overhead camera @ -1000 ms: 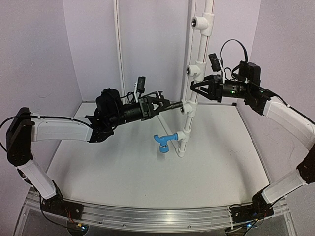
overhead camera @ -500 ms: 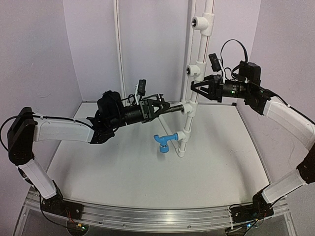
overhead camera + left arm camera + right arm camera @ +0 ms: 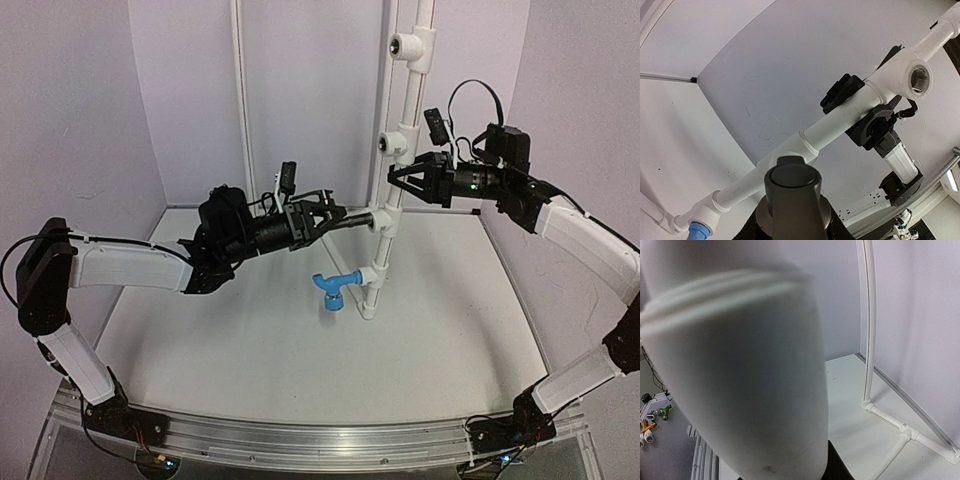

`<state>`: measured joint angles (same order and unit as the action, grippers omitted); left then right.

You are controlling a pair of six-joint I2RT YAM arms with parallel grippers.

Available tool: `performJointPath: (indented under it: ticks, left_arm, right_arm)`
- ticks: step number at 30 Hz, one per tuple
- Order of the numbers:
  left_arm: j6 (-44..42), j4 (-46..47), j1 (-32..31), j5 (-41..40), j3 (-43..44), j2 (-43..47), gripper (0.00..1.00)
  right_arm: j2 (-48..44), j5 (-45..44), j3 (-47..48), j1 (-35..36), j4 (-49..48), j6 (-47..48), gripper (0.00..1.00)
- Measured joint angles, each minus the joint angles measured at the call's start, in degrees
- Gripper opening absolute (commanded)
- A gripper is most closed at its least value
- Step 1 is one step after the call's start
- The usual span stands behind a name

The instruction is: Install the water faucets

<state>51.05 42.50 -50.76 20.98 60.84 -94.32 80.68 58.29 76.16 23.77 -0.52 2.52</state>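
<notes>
Nearest the camera, the aluminium rail [image 3: 320, 440] carried both arm bases at 6 o'clock of the white table [image 3: 250, 350]. Just past the table's middle, the blue faucet [image 3: 331, 288] sat screwed into the lowest tee [image 3: 373, 272] of the upright white pipe [image 3: 380, 247], sticking out toward 9 o'clock.

Farther back and higher, the left gripper [image 3: 330, 212] reached in from 9 o'clock. Its fingers were pinched on the black faucet [image 3: 352, 216], held level and pointing toward 3 o'clock. The faucet's far end met the mouth of the second tee [image 3: 381, 220]. How deep it sat in the socket could not be told. In the left wrist view the faucet's dark round body [image 3: 790, 190] filled the bottom centre, with the pipe running diagonally behind it.

Beyond that, the right gripper [image 3: 397, 180] came in from 3 o'clock. Its fingers were clamped around the pipe between the second tee and the third tee [image 3: 393, 143]. The right wrist view was about half filled by the blurred white pipe, pressed close to the lens.

The third tee's threaded socket [image 3: 917, 80] was open, as was that of the top tee [image 3: 408, 46]. At 12 o'clock, a thin white tube [image 3: 240, 100] stood against the back wall.
</notes>
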Motion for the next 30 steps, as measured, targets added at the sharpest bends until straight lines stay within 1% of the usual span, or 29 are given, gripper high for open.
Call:
performJointPath:
  ticks: [25,30]
  left_arm:
    - [-0.15,5.22,-3.71,-9.49,-2.51,-1.41,0.00]
    - [-3.51,5.22,-4.49,-10.77,-2.40,-1.46,0.00]
  right_arm:
    - [-0.02,-0.52,0.00,-0.15,-0.08,-0.42,0.00]
    - [-0.02,-0.58,0.00,-0.11,-0.08,-0.42,0.00]
